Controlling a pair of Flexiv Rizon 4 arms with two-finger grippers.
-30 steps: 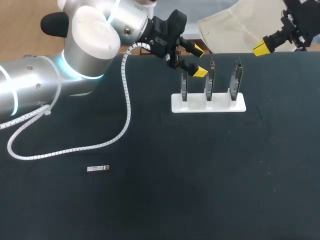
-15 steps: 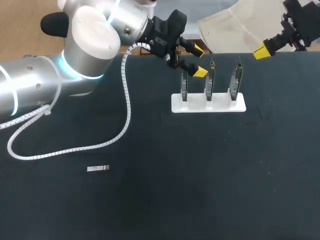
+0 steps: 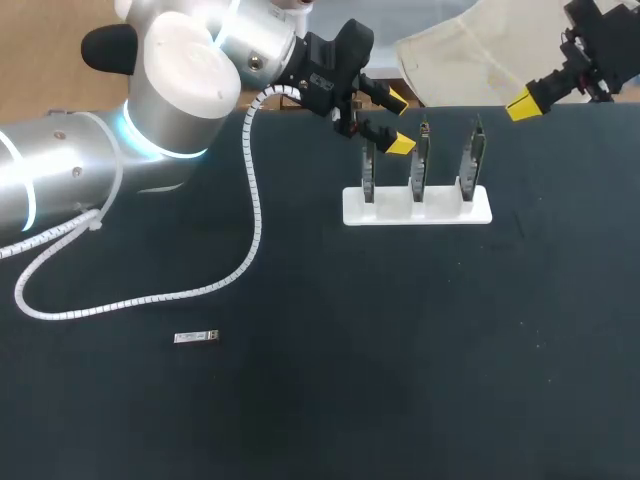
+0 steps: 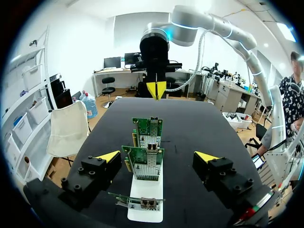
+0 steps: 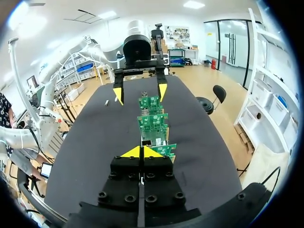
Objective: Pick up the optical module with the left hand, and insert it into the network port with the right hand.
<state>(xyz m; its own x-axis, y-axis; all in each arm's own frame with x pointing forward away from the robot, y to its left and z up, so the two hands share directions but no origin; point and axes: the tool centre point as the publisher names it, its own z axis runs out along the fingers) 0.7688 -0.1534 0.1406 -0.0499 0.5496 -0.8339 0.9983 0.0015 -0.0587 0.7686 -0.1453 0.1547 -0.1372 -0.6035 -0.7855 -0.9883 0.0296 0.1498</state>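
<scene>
Spread beside the far cards (image 3: 419, 165), my left gripper (image 3: 398, 122) could clip one swinging to the near-left module (image 3: 196, 337); my right gripper (image 3: 522, 101) is pressed together.

Bare table (image 3: 400, 350) surrounds optical module (image 3: 196, 337); cable (image 3: 150, 297) near, apparently apart.
</scene>
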